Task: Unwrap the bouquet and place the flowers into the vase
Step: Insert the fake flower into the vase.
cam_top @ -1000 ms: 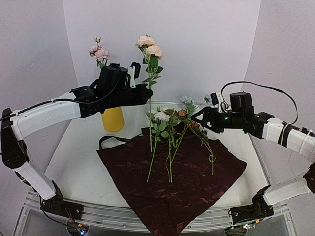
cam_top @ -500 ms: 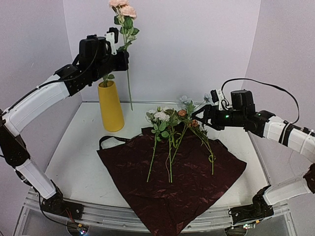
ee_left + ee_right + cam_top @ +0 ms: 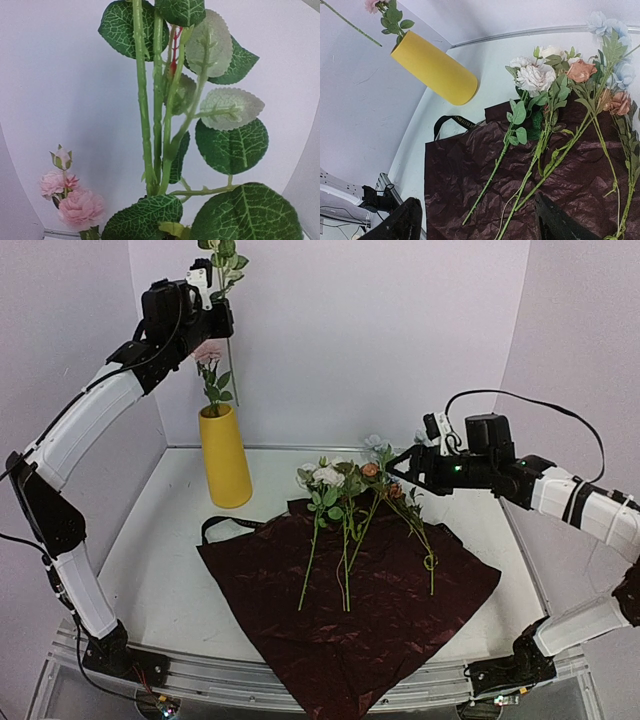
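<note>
Dark red crinkled paper lying open, one pink rose sitting in tall yellow vase at 10 o'clock, left gripper pinching leafy green stem above it, right gripper hovering spread by loose roses at 1 o'clock.

Crinkled, faintly sheened dark red paper, smooth matt yellow vase (leaves plastic-looking, finely veined)

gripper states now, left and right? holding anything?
Left gripper: closed on a flower stem, held high.
Right gripper: open, holding nothing.
</note>
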Controlling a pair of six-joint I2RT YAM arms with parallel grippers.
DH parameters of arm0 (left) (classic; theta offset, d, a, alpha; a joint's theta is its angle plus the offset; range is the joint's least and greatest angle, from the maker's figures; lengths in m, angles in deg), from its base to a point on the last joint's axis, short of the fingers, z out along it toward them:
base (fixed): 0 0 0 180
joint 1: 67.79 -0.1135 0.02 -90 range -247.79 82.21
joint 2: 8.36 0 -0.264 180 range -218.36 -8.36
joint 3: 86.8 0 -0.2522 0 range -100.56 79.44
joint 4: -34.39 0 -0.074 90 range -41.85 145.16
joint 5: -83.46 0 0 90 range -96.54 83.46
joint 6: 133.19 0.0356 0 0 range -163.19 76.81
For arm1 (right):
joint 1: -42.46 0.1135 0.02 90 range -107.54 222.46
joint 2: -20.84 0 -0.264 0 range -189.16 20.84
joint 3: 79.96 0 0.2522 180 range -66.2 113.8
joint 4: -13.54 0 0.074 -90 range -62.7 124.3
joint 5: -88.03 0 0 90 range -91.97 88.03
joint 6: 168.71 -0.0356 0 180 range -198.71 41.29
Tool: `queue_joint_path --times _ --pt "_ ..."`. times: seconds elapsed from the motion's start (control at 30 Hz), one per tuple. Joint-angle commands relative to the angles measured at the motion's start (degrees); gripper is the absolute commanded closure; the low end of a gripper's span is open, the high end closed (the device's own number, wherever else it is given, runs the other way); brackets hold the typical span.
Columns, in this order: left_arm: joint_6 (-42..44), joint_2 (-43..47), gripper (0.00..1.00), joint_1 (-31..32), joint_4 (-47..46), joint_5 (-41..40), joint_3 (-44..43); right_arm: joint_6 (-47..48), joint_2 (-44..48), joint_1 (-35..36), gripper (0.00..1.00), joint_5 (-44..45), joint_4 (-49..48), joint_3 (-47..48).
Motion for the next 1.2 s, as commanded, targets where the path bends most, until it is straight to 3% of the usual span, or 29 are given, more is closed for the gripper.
queue_joint_path --times 0.0,0.73,1.17 --pt "3.2 -0.1 1.0 -2.3 -4.2 1.6 -3.3 2.0 -1.9 -0.2 0.22 -1.1 0.8 5.4" --pt "7.8 -1.0 1.0 -6.0 -14.0 1.2 5.8 5.2 -7.9 -4.1 0.22 -2.0 3.3 13.2" --pt "2.3 1.6 1.0 -7.0 -20.3 -0.9 21.3 5.4 -9.1 -6.5 0.22 -3.6 3.3 13.9"
